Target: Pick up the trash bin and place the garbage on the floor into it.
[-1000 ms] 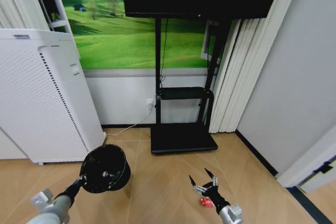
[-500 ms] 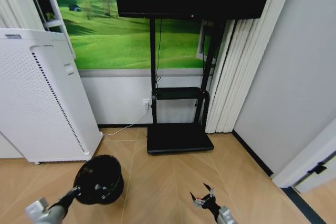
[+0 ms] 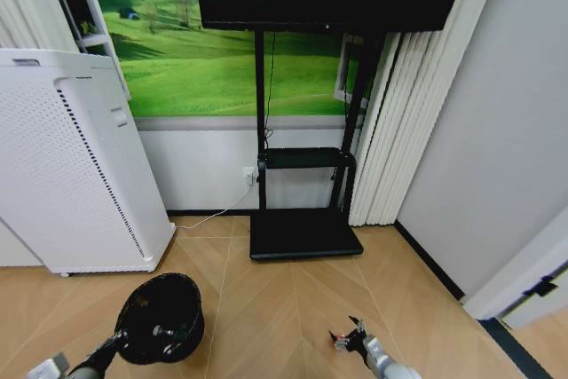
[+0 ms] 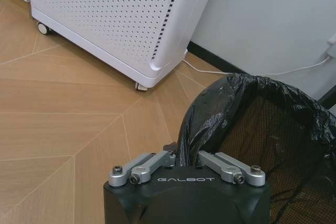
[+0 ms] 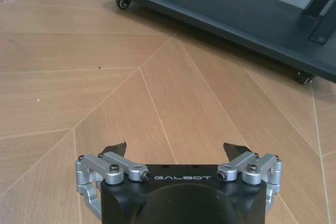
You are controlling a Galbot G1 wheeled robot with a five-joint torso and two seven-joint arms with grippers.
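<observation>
"Where's the trash bin [image 3: 161, 329] now?"

"Down low on the robot's left, just in front of the white perforated appliance [image 3: 71, 166]. The left end effector [image 4: 184, 157] is pinched tight on the near rim, with the black liner bunched between its fingers. That arm reaches forward and down from the lower left corner of the head view."

"Is it standing straight?"

"No, it's tipped. Its long axis leans so the mouth faces up and back towards the robot's head. I can't tell whether the base touches the floor [image 3: 284, 308]."

"And the other arm?"

"The right end effector [image 5: 176, 148] is low over the parquet on the robot's right, jaws spread wide and holding nothing. It points at the black base of the screen stand [image 3: 302, 232], with bare wood between the two."

"So how do they sit against each other?"

"The bin lies to the robot's left of the right end effector, apart from it, at about the same depth. I'd judge that any piece the right arm picks up must cross leftward to reach that open mouth."
</observation>
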